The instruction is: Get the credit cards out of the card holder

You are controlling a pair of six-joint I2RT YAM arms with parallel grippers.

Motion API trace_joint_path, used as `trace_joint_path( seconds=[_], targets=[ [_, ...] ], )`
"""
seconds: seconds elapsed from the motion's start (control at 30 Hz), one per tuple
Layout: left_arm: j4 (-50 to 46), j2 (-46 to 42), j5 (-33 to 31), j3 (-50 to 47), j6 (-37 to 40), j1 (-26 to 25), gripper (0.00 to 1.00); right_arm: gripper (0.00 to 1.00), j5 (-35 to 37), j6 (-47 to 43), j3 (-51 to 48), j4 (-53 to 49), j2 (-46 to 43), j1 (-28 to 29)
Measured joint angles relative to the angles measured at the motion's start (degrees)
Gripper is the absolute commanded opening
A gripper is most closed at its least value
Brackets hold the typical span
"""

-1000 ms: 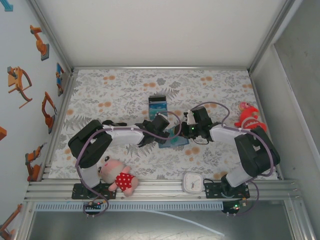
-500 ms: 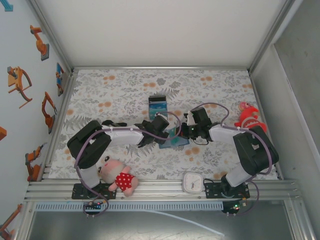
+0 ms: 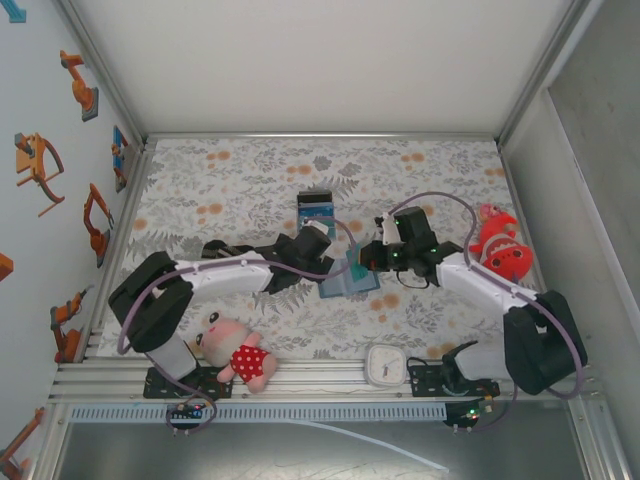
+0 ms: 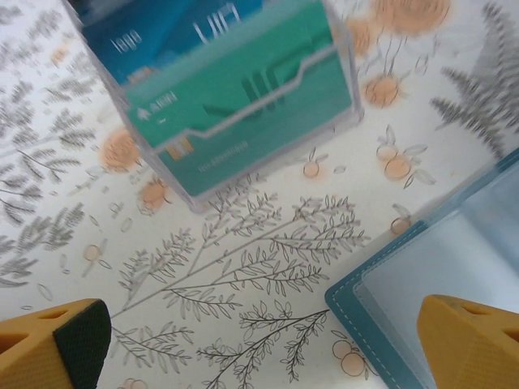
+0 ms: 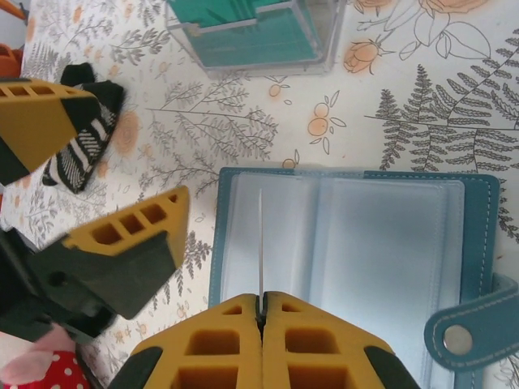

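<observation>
The card holder [image 5: 381, 243] is lying open and flat on the floral table [image 4: 243, 267], with its clear inner sleeves facing up. The left gripper [image 4: 259, 348] is hovering just beside the holder, its fingers spread wide and gripping nothing. The right gripper [image 5: 261, 304] is pinching tight on a thin card [image 5: 260, 243] that is standing edge-on over the sleeves. Near the holder, a clear box [image 4: 203, 182] is keeping the teal and blue credit cards [image 4: 243, 97] upright.

Card holder [image 5: 365, 243] steel-blue, white stitching; credit cards [image 4: 243, 105] teal and blue; sock [image 5: 85, 142] black-white striped; tablecloth [image 4: 268, 259] grey-leaf, orange-blossom print.
</observation>
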Motion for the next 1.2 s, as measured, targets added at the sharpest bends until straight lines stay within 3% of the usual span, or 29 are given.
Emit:
trace_joint_path(
  seconds=[0.3, 0.4, 0.5, 0.63, 0.93, 1.2],
  targets=[
    [2.5, -16.4, 2.8, -4.1, -0.1, 1.3, 0.99, 0.00, -1.8, -9.0, 1.9, -4.3, -8.5, 0.7],
    [3.8, -21.4, 7.2, -5.9, -0.1, 3.3, 0.97, 0.00, -3.4, -11.9, 3.3, -4.9, -10.0, 1.5],
    [4.9, -25.9, 14.0, -7.4, -0.2, 6.3, 0.87, 0.00, -5.2, -15.0, 5.0, -5.8, -10.9, 2.5],
    [5.1, -29.9, 23.0, -8.0, 1.0, 9.4, 0.85, 0.00, -7.3, -19.1, 7.7, -8.0, -10.8, 4.1],
    [0.9, -29.7, 42.1, -6.8, 7.2, 10.0, 0.77, 0.00, -13.4, -26.6, 13.0, -13.3, -8.5, 6.4],
    [-1.4, -25.8, 51.5, -3.5, 10.8, 10.0, 0.51, 0.00, -15.8, -30.3, 15.0, -17.4, -6.4, 8.1]
  ],
)
